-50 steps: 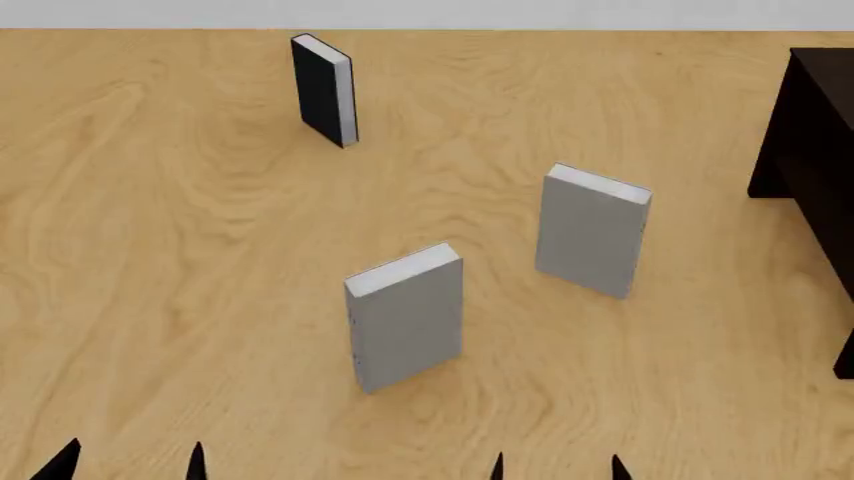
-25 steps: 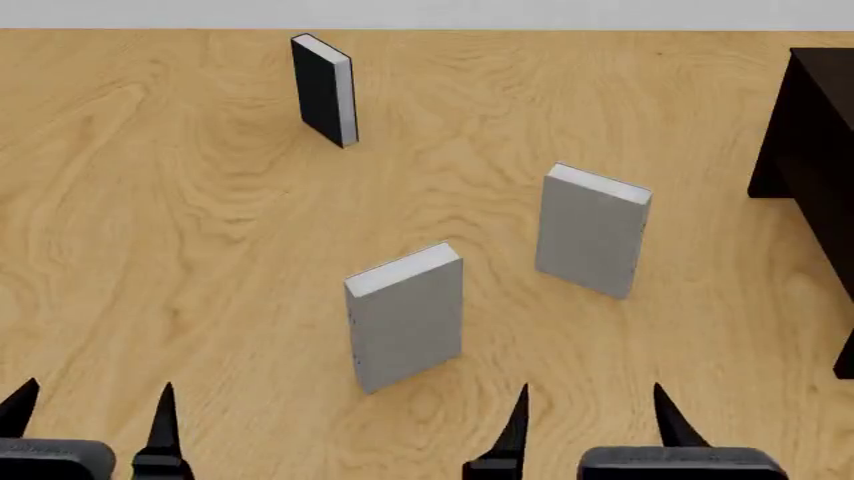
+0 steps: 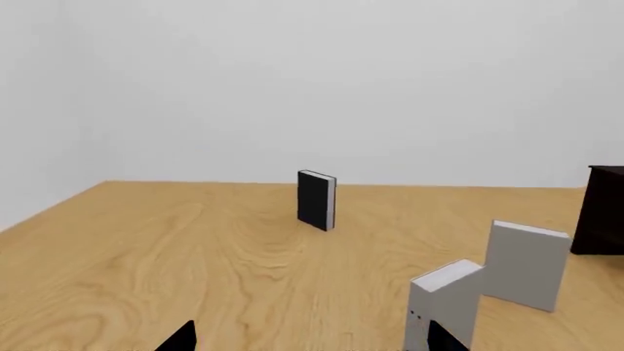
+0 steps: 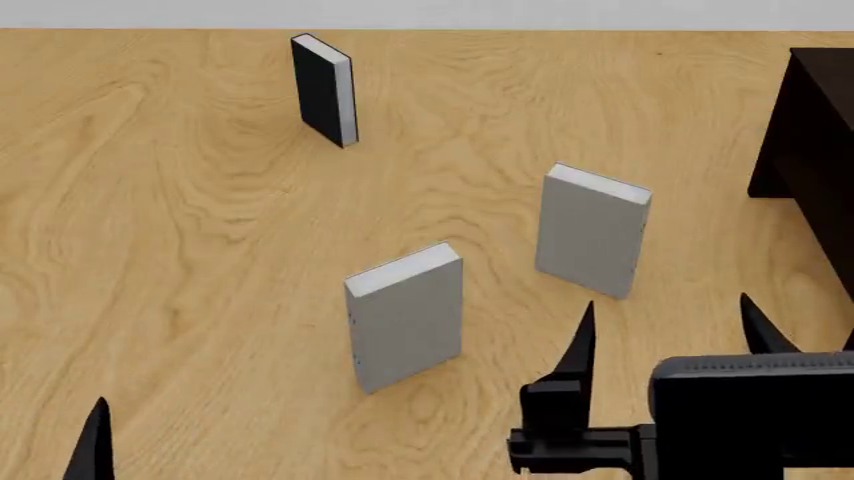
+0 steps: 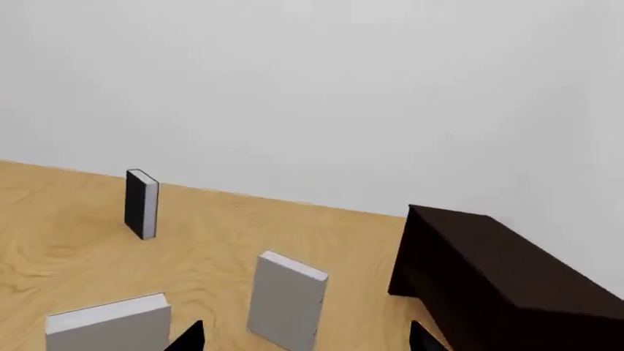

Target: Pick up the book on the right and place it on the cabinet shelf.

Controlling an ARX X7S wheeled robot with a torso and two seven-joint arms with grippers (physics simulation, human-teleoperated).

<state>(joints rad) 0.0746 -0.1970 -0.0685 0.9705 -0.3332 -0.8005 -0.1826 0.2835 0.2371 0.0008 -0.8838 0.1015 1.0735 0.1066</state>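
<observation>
The book on the right (image 4: 591,235) is a light grey hardback standing upright on the wooden floor; it also shows in both wrist views (image 5: 286,300) (image 3: 527,263). My right gripper (image 4: 667,335) is open just in front of it, not touching, with the book between and beyond its fingertips (image 5: 190,338) in the right wrist view. My left gripper (image 3: 312,340) is open and empty at the lower left; only one of its fingertips (image 4: 94,440) shows in the head view. The dark cabinet (image 4: 814,150) (image 5: 487,278) stands at the right; its shelf is hidden.
A second grey book (image 4: 404,320) stands upright left of the right gripper, near the centre. A black-covered book (image 4: 323,90) stands at the far back left. The floor (image 4: 174,250) is light wood. A white wall (image 5: 312,88) rises behind.
My right gripper has moved forward and up in the head view, toward the right grey book. The left gripper has moved left until one fingertip shows. The books have not moved.
</observation>
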